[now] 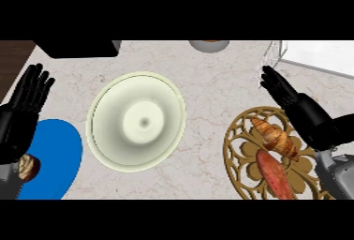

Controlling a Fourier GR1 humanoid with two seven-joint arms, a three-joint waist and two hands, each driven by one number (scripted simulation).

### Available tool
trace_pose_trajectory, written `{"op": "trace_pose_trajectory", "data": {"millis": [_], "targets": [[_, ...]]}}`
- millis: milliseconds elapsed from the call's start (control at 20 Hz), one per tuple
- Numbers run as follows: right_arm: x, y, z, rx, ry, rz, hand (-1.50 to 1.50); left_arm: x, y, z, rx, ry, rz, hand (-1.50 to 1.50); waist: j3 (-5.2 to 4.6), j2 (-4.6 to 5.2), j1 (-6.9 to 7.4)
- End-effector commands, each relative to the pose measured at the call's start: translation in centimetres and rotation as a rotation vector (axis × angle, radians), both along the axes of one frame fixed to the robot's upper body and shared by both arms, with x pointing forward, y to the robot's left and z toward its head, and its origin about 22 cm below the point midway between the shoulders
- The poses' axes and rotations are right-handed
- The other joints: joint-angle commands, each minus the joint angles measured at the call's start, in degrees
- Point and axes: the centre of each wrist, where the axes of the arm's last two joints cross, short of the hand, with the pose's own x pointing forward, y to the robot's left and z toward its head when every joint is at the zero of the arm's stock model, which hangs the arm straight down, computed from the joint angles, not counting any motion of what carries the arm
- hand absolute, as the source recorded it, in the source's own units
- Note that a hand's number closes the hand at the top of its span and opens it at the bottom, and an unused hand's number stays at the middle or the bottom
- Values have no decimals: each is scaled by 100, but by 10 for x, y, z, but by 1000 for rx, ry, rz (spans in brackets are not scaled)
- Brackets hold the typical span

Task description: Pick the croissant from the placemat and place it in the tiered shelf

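The golden-brown croissant lies on an ornate gold placemat at the right of the counter. My right hand is open just to the croissant's right, its straight fingers pointing up past the placemat's far edge, with nothing held. The tiered shelf shows as a thin wire frame with a white surface at the top right corner, just beyond those fingertips. My left hand rests open at the left edge, fingers up.
An orange-red elongated food item lies on the placemat below the croissant. A large cream plate sits mid-counter. A blue plate holds a brown round item at lower left. A black object and a grey bowl stand at the back.
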Motion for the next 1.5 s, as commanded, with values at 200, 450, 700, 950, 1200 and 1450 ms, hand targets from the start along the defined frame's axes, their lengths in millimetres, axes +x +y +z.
{"op": "trace_pose_trajectory", "data": {"millis": [200,450,700,950,1200,1450], "targets": [[18,-101,45,18,-273,-41,150,-27,12,-79,-92,493,172,0,-133,124,7],[3,-196,15,-200,25,-250,150,-36,-5,-111,-153,671,156,0,-144,159,168],[2,-231,-9,-120,-46,-71,-150,-26,-28,-118,-152,696,143,0,-140,99,292],[8,-249,29,-202,8,152,-150,-22,-31,-115,-150,725,128,0,-151,57,282],[19,-233,59,-297,56,295,-150,-19,-26,-115,-143,712,145,0,-168,7,138],[31,-188,64,-469,100,301,-150,-18,-19,-111,-150,705,170,0,-173,-14,89]]}}
